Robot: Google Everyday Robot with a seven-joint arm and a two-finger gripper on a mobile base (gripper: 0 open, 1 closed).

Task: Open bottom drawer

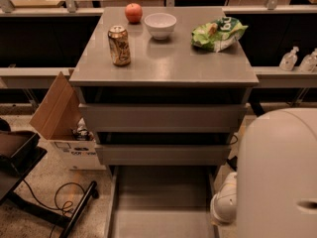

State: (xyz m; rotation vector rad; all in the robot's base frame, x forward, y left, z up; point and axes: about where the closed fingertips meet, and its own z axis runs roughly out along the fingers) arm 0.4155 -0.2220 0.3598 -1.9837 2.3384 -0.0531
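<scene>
The grey cabinet [163, 66] stands in the middle of the camera view with two wider drawer fronts shut. Below them the bottom drawer [161, 202] is pulled out toward me, and its grey box tray shows empty; its front is cut off by the lower edge. My white arm [280, 177] fills the lower right corner, with a rounded white joint [225, 205] beside the drawer's right side wall. My gripper is partly in view there, partly hidden by the arm.
On the cabinet top stand a soda can [119, 45], a red apple [133, 12], a white bowl [160, 25] and a green chip bag [217, 32]. An open cardboard box [62, 118] sits left of the cabinet. A black chair base and cable [59, 202] lie lower left.
</scene>
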